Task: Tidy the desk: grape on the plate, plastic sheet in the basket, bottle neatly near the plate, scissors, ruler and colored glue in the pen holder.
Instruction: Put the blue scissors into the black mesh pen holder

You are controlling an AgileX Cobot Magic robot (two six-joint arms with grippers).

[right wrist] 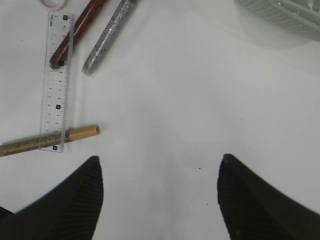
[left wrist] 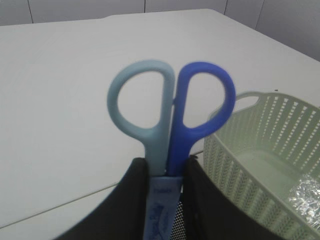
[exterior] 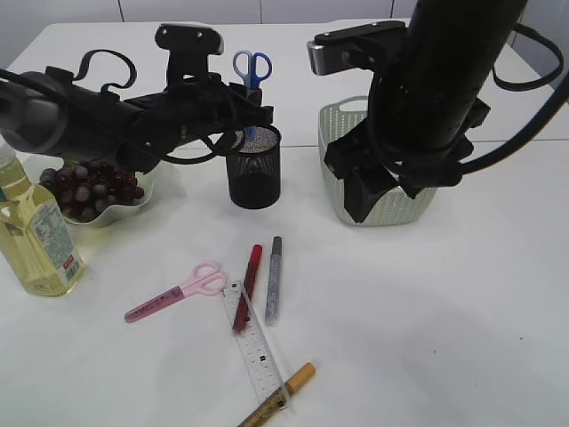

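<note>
Here the left hand (left wrist: 165, 200) pinches a pair of blue scissors (left wrist: 170, 115) by the blades, its two dark fingers pressed against either side of the sleeve just below the handles. The scissors stand upright, long axis vertical, finger loops at the top and the tip pointing down toward the black mesh pen holder (exterior: 253, 169), over whose rim they hang. In the exterior view the loops (exterior: 252, 67) rise above the arm, directly over the holder.

The right hand (right wrist: 160, 200) is spread wide and holds nothing; it hovers over bare white counter (exterior: 427, 311), in front of the pale green basket (exterior: 356, 120). A crinkled plastic sheet (left wrist: 307, 195) lies inside the basket.

On the counter in front of the holder, a pair of pink scissors (exterior: 173, 294) lies flat, loops toward the right and sheathed blades pointing left and slightly toward the near edge. Beside it a red glue pen (exterior: 248, 286) and a silver glitter glue pen (exterior: 274, 277) lie nearly parallel, running away from the camera. A clear ruler (exterior: 256, 342) lies lengthwise over the red pen's near end, and its near end covers a gold glue pen (exterior: 276, 396) that lies slanted across it.

At the left, grapes (exterior: 89, 189) fill a light plate (exterior: 133, 205), and a bottle (exterior: 36, 236) of yellow liquid stands upright just beside it.
</note>
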